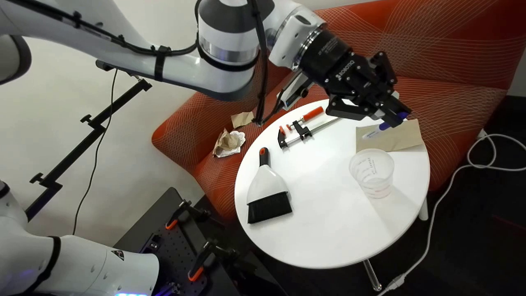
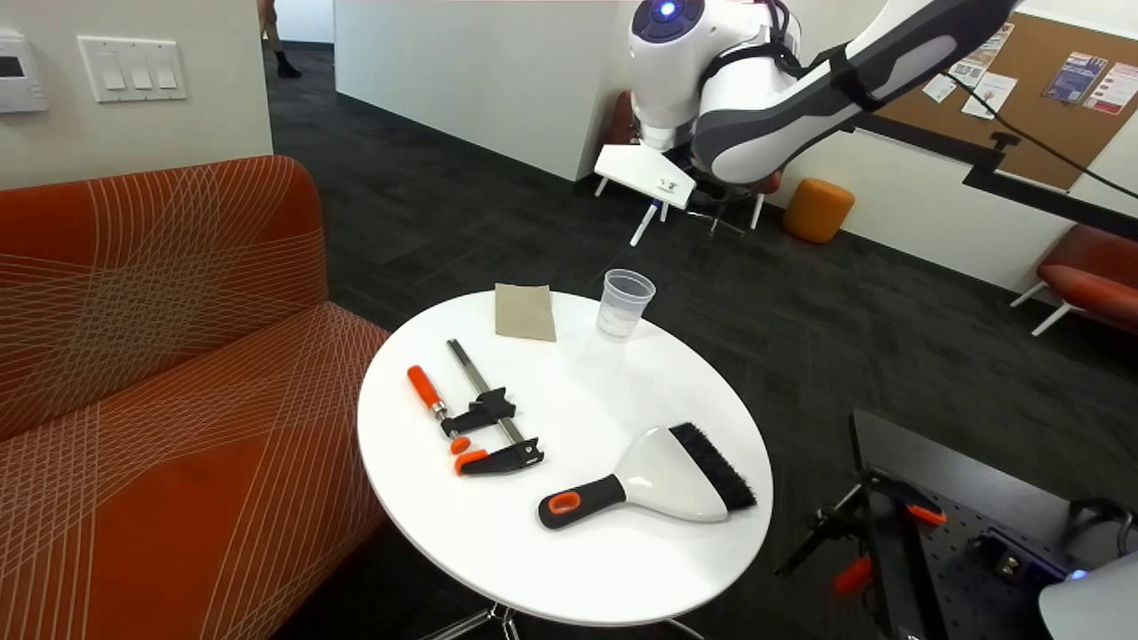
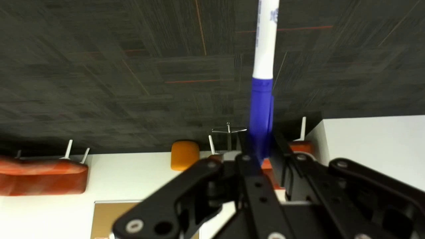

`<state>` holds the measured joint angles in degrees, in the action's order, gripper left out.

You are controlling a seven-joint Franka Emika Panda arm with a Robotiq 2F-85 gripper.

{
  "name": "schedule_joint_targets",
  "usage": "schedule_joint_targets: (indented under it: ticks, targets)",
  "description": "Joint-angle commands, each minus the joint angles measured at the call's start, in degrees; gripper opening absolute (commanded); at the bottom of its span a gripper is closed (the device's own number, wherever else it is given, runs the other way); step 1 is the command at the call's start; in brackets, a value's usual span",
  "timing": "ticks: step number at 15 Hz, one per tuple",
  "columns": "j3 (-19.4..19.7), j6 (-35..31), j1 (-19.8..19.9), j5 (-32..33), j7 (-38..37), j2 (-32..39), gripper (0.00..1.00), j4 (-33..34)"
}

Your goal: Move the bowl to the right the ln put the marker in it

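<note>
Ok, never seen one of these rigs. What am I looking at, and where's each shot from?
The machine is a white robot arm with a black two-fingered gripper at its end. Two pictures are taken from outside the robot; the third, which stands upside down, is from its wrist. On the round white table are a clear plastic bowl, a bar clamp, a hand brush and a piece of brown paper. The gripper is closed on a marker, around its blue cap; the marker is outside the bowl.

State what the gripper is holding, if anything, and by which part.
The gripper holds the marker by its blue-purple cap; the white barrel sticks out free.
</note>
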<state>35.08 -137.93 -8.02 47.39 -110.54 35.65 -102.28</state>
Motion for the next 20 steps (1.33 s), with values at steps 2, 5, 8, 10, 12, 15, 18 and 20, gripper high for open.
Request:
schedule_joint_targets:
  ticks: [2,5,8,10,12,15,18,20]
  targets:
    - [-3.48,9.32,1.03,8.92,-9.16,1.66,0.05,3.11]
    - [-7.88,14.91,3.17,13.47,-12.81,1.70,0.05,3.52]
    - [-12.49,17.82,5.84,16.54,-14.78,2.07,0.05,3.86]
    - [-14.70,18.37,7.21,18.54,-16.57,2.54,0.05,3.93]
    - [-16.40,18.28,8.49,20.40,-18.04,2.97,0.05,3.92]
    - [-18.24,18.40,10.05,22.00,-19.51,3.91,0.05,4.16]
    - [-19.62,18.44,11.18,22.49,-19.59,4.95,0.05,4.45]
    - [-20.30,18.54,11.60,22.28,-19.23,5.86,0.05,4.82]
